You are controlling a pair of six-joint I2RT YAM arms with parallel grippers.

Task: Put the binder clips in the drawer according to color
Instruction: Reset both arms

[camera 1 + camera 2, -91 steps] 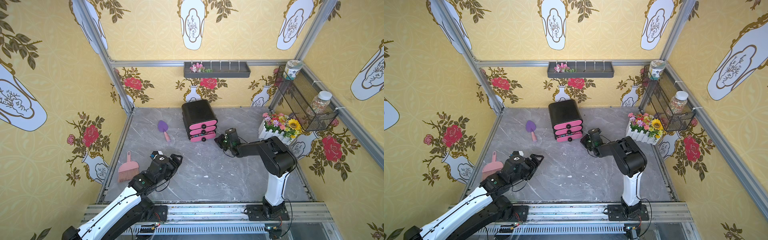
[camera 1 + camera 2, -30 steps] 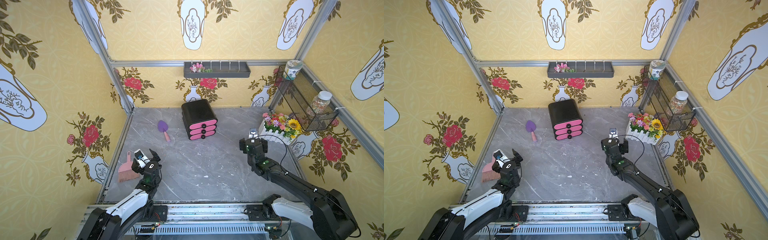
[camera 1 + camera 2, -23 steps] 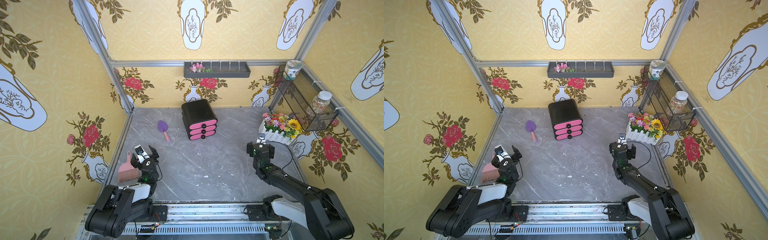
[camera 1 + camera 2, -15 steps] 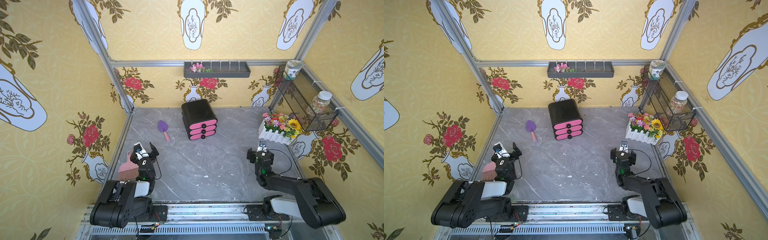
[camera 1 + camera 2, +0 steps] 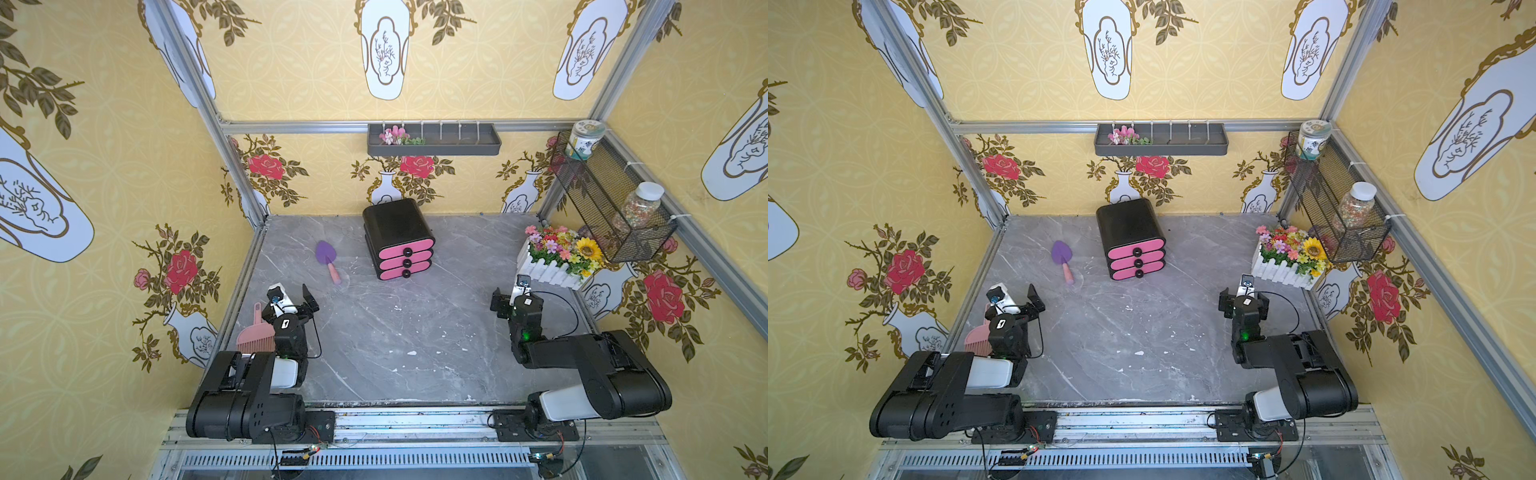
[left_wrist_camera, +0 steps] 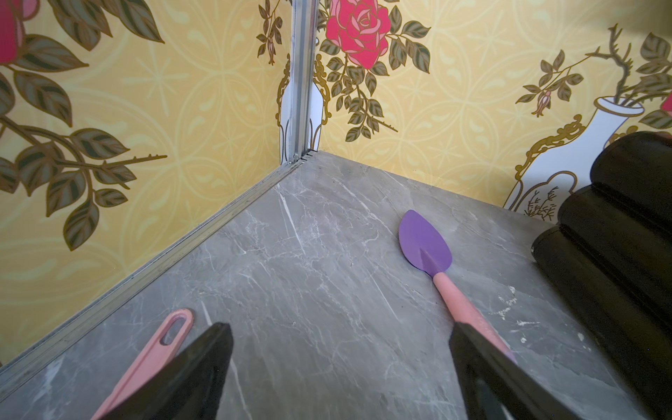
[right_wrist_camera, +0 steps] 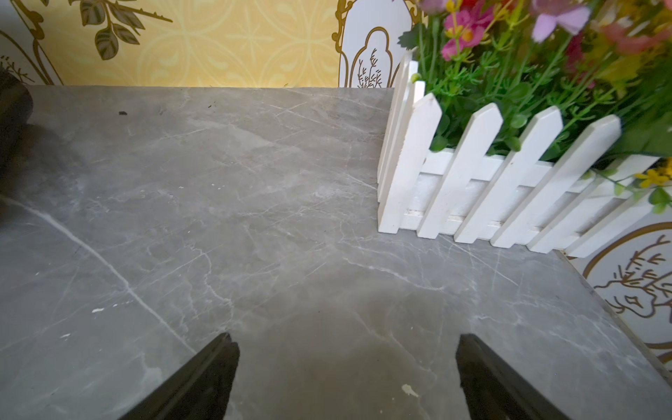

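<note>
Now, edges: pink brush (image 5: 255, 338) by left rail; flower box (image 5: 548, 272) at right wall
Open room: mid table (image 5: 415, 324), between arms
Drawer (image 5: 399, 241): rear centre, three fronts closed, trowel (image 5: 328, 259) beside
Left gripper (image 6: 338, 329): spread wide, empty
Right gripper (image 7: 344, 339): spread wide, empty
Surface: grey marble
Room: yellow floral walls

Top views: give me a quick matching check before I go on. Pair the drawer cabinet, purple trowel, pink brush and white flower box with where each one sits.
Things:
1. drawer cabinet
2. purple trowel
3. pink brush
4. white flower box

Places:
A. next to the left gripper, by the side wall
B. back middle of the table, all three drawers shut
C. just beyond the right gripper
D. lying flat beside the drawer cabinet, on the left arm's side

Pairs: 1-B, 2-D, 3-A, 4-C
</note>
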